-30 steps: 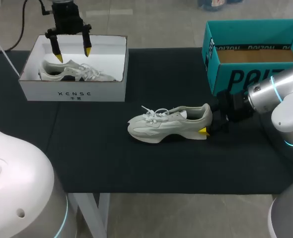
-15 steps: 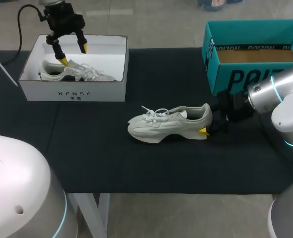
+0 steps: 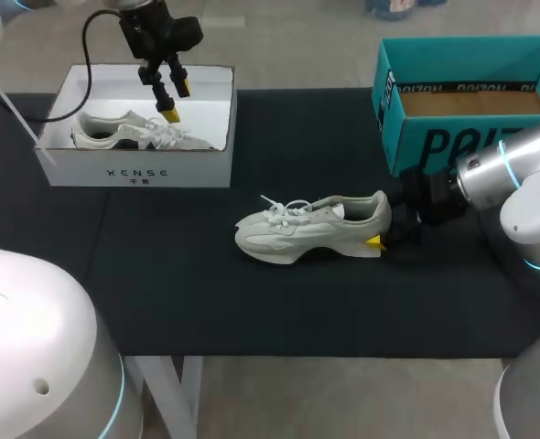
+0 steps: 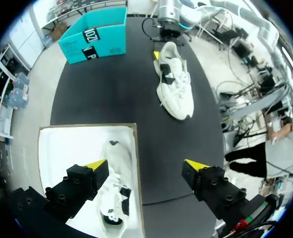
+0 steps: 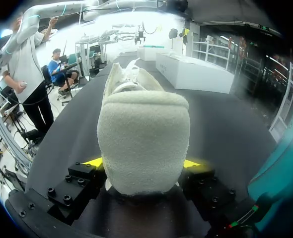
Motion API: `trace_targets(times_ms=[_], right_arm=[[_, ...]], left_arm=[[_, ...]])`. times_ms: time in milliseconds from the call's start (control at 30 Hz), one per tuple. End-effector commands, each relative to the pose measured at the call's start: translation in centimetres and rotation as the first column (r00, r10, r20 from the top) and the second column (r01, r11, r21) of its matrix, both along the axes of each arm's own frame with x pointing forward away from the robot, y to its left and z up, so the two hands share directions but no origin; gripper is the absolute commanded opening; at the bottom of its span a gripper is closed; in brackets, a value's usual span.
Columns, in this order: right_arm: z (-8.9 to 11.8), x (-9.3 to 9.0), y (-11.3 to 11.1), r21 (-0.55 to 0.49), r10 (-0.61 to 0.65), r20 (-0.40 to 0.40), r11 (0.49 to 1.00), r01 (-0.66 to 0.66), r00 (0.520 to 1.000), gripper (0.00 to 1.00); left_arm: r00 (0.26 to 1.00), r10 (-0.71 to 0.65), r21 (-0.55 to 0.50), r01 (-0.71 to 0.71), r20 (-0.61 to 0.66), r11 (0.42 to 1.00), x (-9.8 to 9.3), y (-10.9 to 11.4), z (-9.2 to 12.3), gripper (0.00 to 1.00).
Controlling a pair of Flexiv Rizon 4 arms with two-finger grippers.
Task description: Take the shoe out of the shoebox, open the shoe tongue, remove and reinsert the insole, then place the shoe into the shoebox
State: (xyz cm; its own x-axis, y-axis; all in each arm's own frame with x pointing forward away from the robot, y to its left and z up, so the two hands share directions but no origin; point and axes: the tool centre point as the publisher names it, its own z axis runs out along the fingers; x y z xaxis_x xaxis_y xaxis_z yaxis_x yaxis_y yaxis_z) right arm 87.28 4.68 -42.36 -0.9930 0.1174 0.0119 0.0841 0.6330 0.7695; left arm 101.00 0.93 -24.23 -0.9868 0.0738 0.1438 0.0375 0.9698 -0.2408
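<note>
The shoe [image 3: 311, 229] stood on its sole near the middle of the black table [image 3: 206, 302], toe toward 9 o'clock and heel toward 3 o'clock. The right gripper [image 3: 377, 242], reaching in from 3 o'clock, was closed on the heel, with a yellow fingertip [image 5: 94, 162] pressed against each side. At 10 o'clock from the shoe sat the open white shoebox [image 3: 137, 169], with a second shoe [image 3: 133, 131] lying inside. The left gripper [image 3: 177, 101] hung above that box's 3 o'clock end, jaws spread wide and holding nothing. One fingertip [image 4: 97, 164] showed over the box, the other over the table beside its wall. A teal box [image 3: 462, 137] stood at 2 o'clock from the shoe.
</note>
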Motion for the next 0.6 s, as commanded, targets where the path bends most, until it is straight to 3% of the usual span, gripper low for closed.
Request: trace_targets(times_ms=[33,67,600], right_arm=[[-0.2,-0.2,0.3,-0.004,-0.002,0.0,1.0,0.002,1.0,0.0],[-0.2,-0.2,0.3,-0.004,-0.002,0.0,1.0,0.002,1.0,0.0],[-0.2,-0.2,0.3,-0.004,-0.002,0.0,1.0,0.002,1.0,0.0]], left_arm=[[0.987,0.149,0.006,-0.15,0.061,0.989,-3.7,-3.2,-1.3,1.0],[0.99,0.131,-0.007,-0.131,0.046,0.991,-4.4,-4.3,-1.7,1.0],[0.99,0.131,-0.007,-0.131,0.046,0.991,-4.4,-4.3,-1.7,1.0]])
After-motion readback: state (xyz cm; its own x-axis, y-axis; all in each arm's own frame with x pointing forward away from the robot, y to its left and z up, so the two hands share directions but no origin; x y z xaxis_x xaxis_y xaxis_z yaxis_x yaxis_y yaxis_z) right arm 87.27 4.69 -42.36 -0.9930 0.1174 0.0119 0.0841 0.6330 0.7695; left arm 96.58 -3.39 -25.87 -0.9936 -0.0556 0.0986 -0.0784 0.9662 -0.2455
